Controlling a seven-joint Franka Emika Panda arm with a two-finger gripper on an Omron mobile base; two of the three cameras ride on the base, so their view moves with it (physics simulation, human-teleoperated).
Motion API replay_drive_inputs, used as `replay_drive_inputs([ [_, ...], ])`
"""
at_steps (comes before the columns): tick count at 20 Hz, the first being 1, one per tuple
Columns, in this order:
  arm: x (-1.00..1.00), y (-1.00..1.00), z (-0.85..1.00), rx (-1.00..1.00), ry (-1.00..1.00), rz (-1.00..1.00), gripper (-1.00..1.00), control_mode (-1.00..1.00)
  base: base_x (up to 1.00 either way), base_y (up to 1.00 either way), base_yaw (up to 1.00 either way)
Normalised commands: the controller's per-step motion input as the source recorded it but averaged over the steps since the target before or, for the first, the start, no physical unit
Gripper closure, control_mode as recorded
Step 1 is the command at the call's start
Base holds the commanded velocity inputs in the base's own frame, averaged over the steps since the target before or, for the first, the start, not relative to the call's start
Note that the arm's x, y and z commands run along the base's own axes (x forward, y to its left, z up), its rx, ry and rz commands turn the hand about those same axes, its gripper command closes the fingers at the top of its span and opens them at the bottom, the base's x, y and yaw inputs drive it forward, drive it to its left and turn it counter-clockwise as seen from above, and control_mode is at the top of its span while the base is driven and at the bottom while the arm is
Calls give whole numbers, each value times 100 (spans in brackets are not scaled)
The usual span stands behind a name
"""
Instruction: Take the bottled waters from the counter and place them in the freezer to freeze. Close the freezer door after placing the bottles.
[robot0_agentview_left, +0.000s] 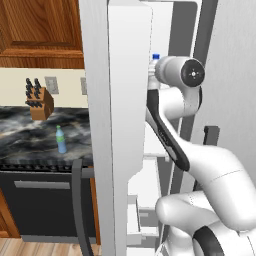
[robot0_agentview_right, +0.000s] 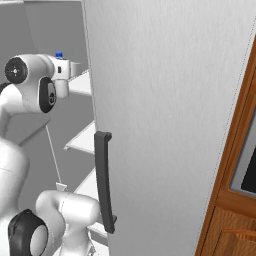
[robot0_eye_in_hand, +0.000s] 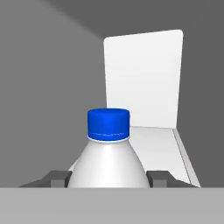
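Observation:
My gripper (robot0_eye_in_hand: 109, 180) is shut on the white bottled water (robot0_eye_in_hand: 109, 164), whose blue cap (robot0_eye_in_hand: 108, 125) rises between the two fingertips (robot0_eye_in_hand: 56, 178). I hold it upright inside the freezer (robot0_agentview_right: 80, 84), above a white shelf (robot0_eye_in_hand: 162, 146) and facing an upright white panel. The same blue cap (robot0_agentview_left: 155, 56) peeks out by my wrist behind the open freezer door (robot0_agentview_left: 100, 125). The other bottled water (robot0_agentview_left: 60, 140), blue-green with a green cap, stands upright on the dark counter (robot0_agentview_left: 25, 135) to the left of the door.
A knife block (robot0_agentview_left: 40, 102) stands at the back of the counter. A black dishwasher (robot0_agentview_left: 40, 205) sits below it. The door's white inner bins (robot0_agentview_left: 136, 215) are close to my arm. A closed grey door with a dark handle (robot0_agentview_right: 103, 180) borders the freezer's right side.

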Motion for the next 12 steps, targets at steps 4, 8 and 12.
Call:
replay_drive_inputs([
  [4,45,0,0,0,0,0,100,-100,0,0,0],
  [8,37,0,3,0,0,0,100,-100,0,0,0],
  [12,36,0,5,0,0,0,100,-100,0,0,0],
])
